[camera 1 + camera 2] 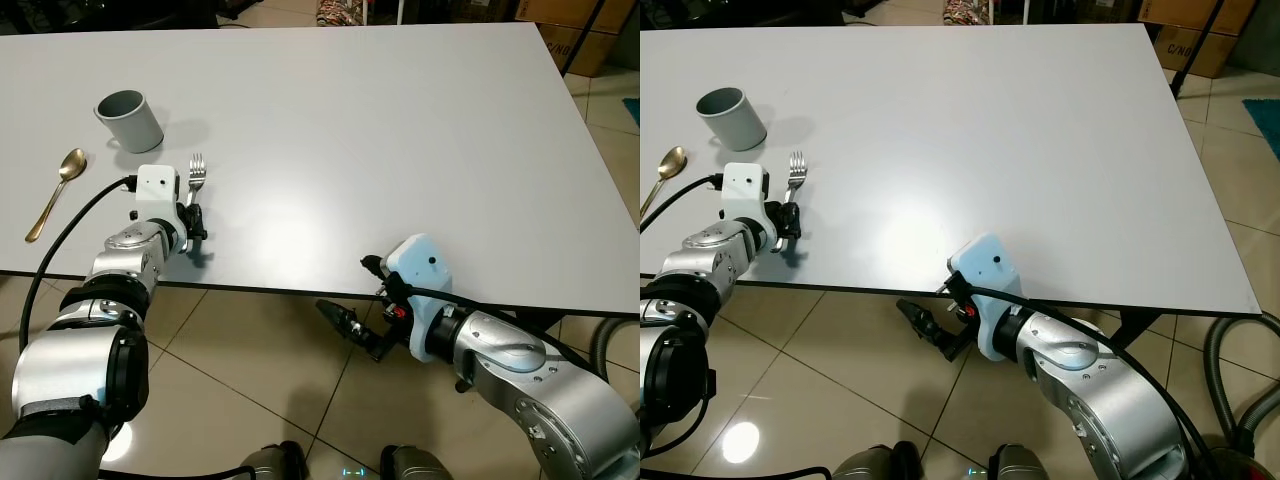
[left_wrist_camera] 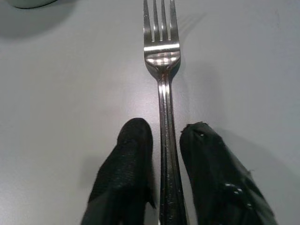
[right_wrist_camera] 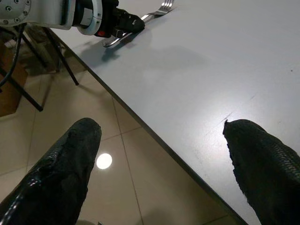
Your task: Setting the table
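A silver fork lies flat on the white worktop near its front edge on the robot's left, tines pointing away from the robot. The left gripper rests low on the worktop at the fork's handle end; in the left wrist view its two black fingers sit either side of the handle, with a small gap on each side, so the gripper is not yet clamped on the fork, which lies on the surface. Beyond the tines stands a grey cup, upright and open-mouthed, and further to the robot's left a gold spoon lies on the worktop, bowl away from the robot, well apart from the fork. The right gripper hangs just off the front edge of the worktop over the tiled floor, its fingers spread wide apart and holding nothing; its wrist view looks along the table edge toward the left gripper and fork
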Motion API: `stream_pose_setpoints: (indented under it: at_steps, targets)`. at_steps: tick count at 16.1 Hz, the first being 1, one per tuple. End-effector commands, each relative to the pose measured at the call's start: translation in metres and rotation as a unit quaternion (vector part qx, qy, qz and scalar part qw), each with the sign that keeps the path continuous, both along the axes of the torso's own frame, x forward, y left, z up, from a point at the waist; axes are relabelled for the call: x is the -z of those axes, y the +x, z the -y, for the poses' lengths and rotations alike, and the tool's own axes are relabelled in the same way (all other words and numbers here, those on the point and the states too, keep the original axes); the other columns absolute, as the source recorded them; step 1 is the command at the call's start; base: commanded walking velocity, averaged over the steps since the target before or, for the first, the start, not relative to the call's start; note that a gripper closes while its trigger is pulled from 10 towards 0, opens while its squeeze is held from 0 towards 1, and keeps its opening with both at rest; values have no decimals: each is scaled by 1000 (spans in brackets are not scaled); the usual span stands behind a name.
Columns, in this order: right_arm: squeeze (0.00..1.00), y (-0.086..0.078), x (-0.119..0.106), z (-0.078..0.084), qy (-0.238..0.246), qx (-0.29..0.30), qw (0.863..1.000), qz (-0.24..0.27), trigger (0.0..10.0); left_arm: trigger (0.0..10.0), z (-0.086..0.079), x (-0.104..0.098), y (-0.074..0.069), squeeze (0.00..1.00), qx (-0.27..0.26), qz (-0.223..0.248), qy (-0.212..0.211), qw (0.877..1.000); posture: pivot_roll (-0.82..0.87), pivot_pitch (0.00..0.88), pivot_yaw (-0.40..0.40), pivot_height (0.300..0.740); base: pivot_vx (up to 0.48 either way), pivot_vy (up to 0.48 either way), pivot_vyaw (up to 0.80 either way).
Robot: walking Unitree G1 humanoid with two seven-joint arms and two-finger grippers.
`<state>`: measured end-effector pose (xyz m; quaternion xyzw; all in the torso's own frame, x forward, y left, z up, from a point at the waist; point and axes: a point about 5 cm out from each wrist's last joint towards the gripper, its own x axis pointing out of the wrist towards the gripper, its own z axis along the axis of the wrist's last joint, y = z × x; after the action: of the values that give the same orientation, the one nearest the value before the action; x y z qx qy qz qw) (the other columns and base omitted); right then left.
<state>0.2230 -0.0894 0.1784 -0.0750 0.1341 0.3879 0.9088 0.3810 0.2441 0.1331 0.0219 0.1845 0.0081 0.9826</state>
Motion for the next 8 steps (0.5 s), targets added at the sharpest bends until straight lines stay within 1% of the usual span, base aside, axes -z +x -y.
stream_pose_setpoints:
  at_steps: [1,4,5,6,7,8]
  targets:
    - [0,-1,-5,-3,6,-6,1000,8,10000,10000,-4,9,-5,1000,-3,-26,-3,1000,-200,188,124,740,0,0,0]
    - [0,-1,-6,-1,14,7,1000,15,10000,10000,-13,-6,-2,1000,24,5,13,1000,-189,161,130,740,0,0,0]
    - [0,0,-7,3,23,20,999,21,10000,10000,-17,-17,0,1000,29,34,7,999,-173,140,127,740,0,0,0]
    - [0,1,-8,7,35,45,998,22,10000,10000,-16,-27,2,925,32,73,-8,997,-169,133,127,740,0,0,0]
    - [0,5,-8,12,46,80,995,24,10000,10000,-13,-34,3,345,45,108,-17,993,-165,117,125,740,0,0,0]
    - [0,9,-10,17,54,115,992,28,10000,10000,-6,-35,1,86,67,131,-11,989,-159,106,123,740,0,0,0]
